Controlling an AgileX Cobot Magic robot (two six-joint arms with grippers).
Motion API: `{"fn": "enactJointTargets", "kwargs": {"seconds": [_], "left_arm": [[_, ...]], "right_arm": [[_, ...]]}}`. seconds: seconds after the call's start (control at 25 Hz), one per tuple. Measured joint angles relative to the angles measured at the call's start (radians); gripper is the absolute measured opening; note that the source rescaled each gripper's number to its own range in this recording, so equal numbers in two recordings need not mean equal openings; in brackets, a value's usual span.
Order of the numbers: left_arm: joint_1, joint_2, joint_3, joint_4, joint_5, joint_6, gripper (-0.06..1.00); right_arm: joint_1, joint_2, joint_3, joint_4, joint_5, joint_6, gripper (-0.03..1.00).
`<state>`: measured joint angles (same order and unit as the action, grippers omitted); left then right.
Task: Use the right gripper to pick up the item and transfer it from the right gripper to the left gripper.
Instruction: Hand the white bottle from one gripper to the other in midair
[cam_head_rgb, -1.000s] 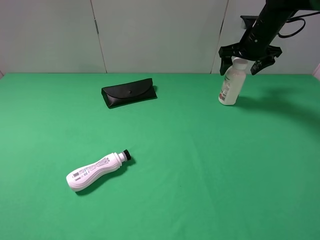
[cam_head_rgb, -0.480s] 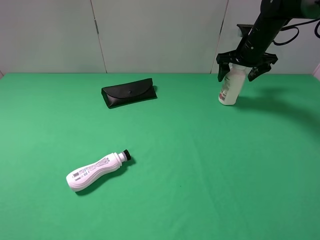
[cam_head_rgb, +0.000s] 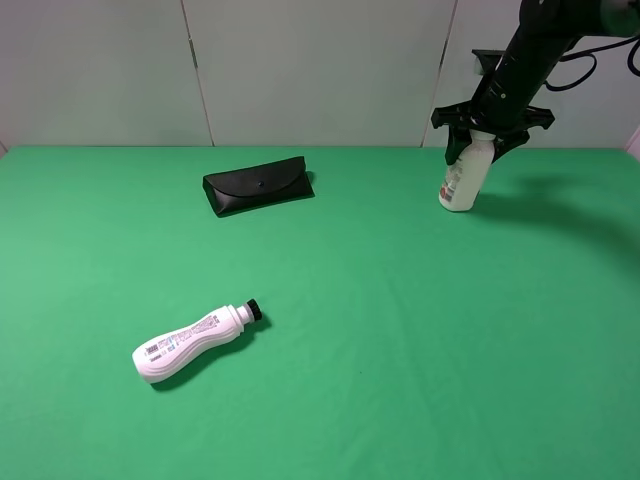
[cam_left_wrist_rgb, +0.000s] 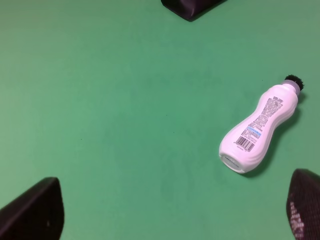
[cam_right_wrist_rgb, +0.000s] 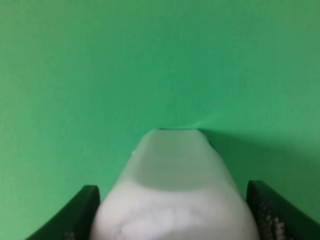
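The green cloth table (cam_head_rgb: 350, 420) is lying beneath everything; the black pointed-finger left gripper (cam_left_wrist_rgb: 172, 212) is gaping, holding nothing; the black two-fingered right gripper (cam_head_rgb: 478, 150) is clamping the top of the stubby cream-white plastic bottle (cam_head_rgb: 462, 185), which is standing slightly tilted at the table's far right.

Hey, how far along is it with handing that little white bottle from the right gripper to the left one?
Done: the right gripper is shut on the top of the cream-white bottle. In hand: the lift, not yet begun; the bottle's base rests on the green table. Left: raise it, carry it across and pass it to the left gripper, which is open and empty.
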<state>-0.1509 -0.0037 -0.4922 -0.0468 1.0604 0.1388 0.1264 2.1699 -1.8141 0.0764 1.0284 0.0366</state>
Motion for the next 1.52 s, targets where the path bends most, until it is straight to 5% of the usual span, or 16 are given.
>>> {"fn": "enactJointTargets", "kwargs": {"seconds": [1.08, 1.52], "left_arm": [[0.0, 0.0, 0.0, 0.0, 0.0, 0.0, 0.76], [0.0, 0.0, 0.0, 0.0, 0.0, 0.0, 0.76]], "right_arm": [[0.0, -0.023, -0.019, 0.035, 0.045, -0.024, 0.04], [0.0, -0.315, 0.093, 0.069, 0.043, -0.049, 0.04]]}}
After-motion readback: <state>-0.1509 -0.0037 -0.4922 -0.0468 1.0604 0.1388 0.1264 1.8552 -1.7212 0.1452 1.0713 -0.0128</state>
